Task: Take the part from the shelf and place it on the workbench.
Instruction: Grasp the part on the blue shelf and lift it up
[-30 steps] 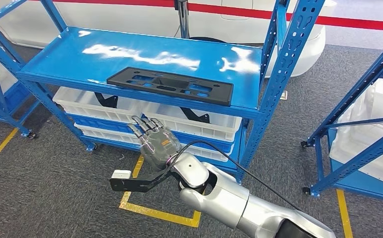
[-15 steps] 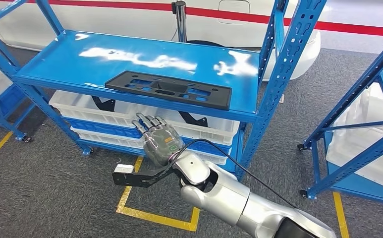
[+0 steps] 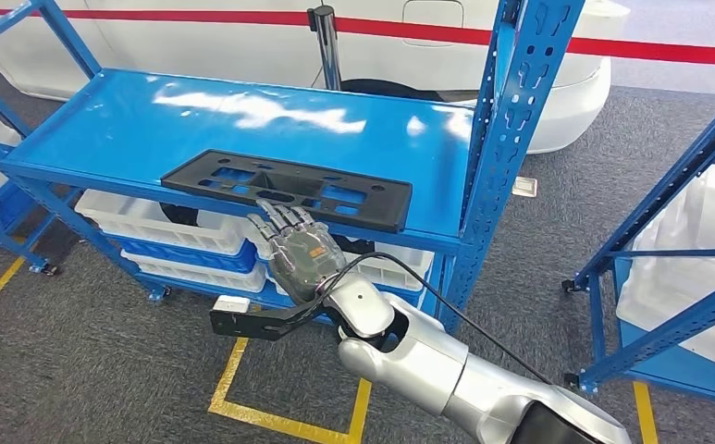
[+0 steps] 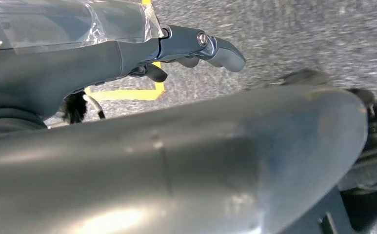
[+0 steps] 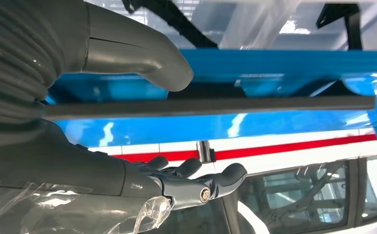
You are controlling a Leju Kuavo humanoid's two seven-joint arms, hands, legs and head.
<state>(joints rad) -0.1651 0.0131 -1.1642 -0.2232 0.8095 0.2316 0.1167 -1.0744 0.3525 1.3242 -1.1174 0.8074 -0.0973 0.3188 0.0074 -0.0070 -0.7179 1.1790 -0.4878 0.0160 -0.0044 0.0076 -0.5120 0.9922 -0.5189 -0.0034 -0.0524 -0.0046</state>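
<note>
in the head view, the black plastic part (image 3: 289, 189), a long flat panel with many cut-out openings, lies flat on the top board of the blue metal shelf (image 3: 94, 125), near the front edge of it. the right hand (image 3: 298, 252) is raised in front of that edge, with its back to the camera; the fingers are stretched out and a little apart, and their tips reach the near edge of the part, but i cannot tell if they really touch it. the hand holds nothing. under the top board stand white plastic bins (image 3: 173, 231) with dark pieces inside. yellow floor tape (image 3: 279, 421) runs on the grey carpet, and a second blue rack (image 3: 668, 240) stands at the right side. in the left wrist view, the left hand (image 4: 142, 53) hangs above the grey carpet, its fingers (image 4: 220, 48) stretched out and only slightly bent, with nothing in them, near a piece of the yellow tape. in the right wrist view, the thick thumb (image 5: 142, 53) is on one side of the thin dark edge of the part (image 5: 215, 105) and the darker fingers (image 5: 201, 183) are on the other side, well apart from it; the hand is spread wide, not closed on the part.
</note>
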